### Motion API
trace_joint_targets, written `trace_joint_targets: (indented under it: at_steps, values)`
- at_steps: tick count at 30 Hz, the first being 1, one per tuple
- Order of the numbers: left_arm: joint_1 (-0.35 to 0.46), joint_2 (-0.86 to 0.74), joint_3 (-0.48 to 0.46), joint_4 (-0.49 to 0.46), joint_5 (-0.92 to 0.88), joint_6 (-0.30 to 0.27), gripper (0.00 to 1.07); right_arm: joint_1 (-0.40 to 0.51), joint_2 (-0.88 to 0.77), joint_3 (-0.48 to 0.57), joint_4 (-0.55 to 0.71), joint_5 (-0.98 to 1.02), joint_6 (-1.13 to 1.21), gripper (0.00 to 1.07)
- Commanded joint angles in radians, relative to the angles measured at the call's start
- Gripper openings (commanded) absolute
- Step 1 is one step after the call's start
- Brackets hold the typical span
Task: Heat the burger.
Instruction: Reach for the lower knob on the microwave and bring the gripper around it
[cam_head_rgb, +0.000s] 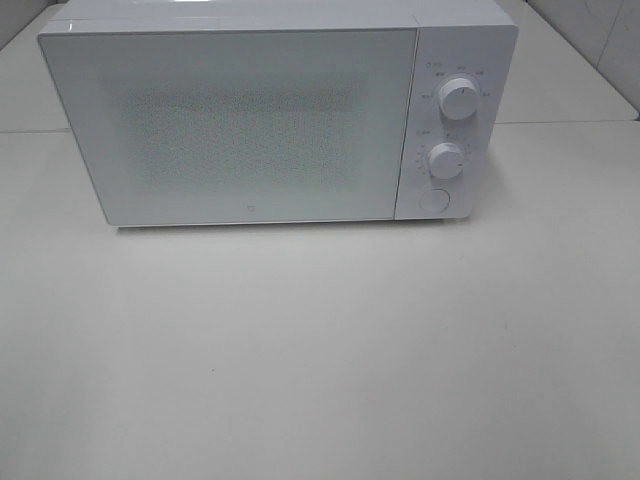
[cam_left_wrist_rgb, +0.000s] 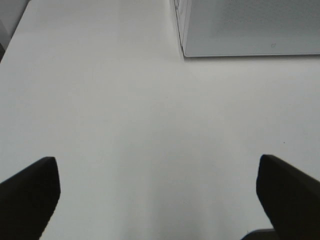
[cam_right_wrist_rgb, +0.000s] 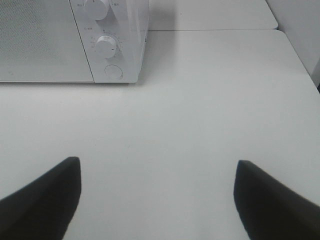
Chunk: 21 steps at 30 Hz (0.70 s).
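Left gripper (cam_left_wrist_rgb: 157, 200) and right gripper (cam_right_wrist_rgb: 157, 200) each spread dark, wedge-shaped fingers (cam_left_wrist_rgb: 30, 195) wide, holding nothing, over a smooth matte white table (cam_head_rgb: 320, 360). Farther back sits a boxy white microwave (cam_head_rgb: 250, 110) with its door shut and a speckled mesh window. A round upper knob (cam_head_rgb: 459, 98), lower knob (cam_head_rgb: 446, 160) and flat round button (cam_head_rgb: 433, 200) are stacked on its right panel. No view shows the burger.

White tables (cam_head_rgb: 320, 350) abut under even light, pale tiled wall (cam_head_rgb: 600, 40) behind.
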Motion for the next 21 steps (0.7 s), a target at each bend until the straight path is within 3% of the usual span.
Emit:
trace_joint_targets:
  at_steps: [1, 21]
  values:
    - [0.002, -0.107, 0.004, 0.003, -0.002, -0.007, 1.00, -0.003, -0.029, 0.001, -0.002, -0.008, -0.001, 0.74]
    - [0.002, -0.110, 0.004, 0.013, -0.003, -0.011, 1.00, -0.003, -0.026, 0.001, -0.002, -0.008, 0.002, 0.74]
